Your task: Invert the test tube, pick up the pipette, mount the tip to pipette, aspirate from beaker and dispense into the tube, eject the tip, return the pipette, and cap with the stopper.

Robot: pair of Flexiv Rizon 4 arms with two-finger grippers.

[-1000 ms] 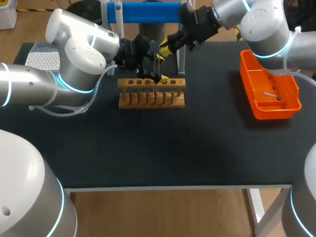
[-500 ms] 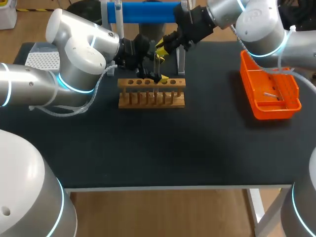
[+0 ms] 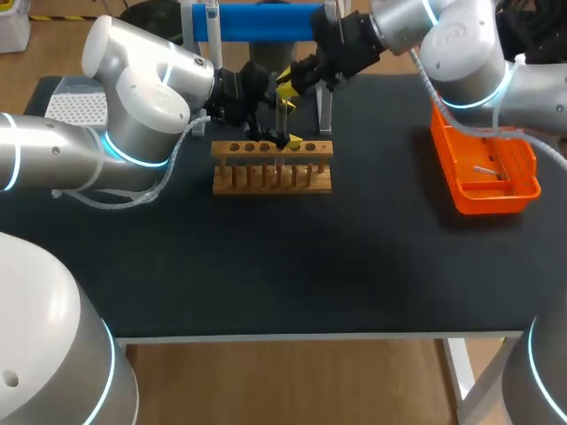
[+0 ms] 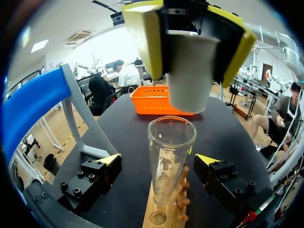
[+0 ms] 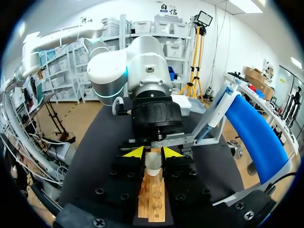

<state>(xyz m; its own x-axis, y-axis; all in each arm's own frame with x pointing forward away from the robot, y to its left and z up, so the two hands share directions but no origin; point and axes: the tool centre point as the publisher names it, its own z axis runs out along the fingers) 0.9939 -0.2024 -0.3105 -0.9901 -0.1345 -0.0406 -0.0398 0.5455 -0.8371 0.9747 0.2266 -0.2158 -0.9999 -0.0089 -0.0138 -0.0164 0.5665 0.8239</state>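
My right gripper is clenched on the white stopper, one yellow pad on each flank, the fingers only as far apart as the plug is wide. The stopper hangs with its long axis vertical and its narrower end pointing down, directly over the mouth of the test tube but with a small gap between them. The tube stands upright in the wooden rack, open end up and long axis vertical, in a hole near the rack's middle.

My left gripper is released. Its two yellow tips straddle the tube low down, near the rack top, with open space showing on one side and the other tip just beside the glass (I cannot tell whether that one brushes it). From overhead, the rack sits toward twelve o'clock on the black table, the stopper at twelve o'clock of the rack, and the orange tray well apart at its three o'clock
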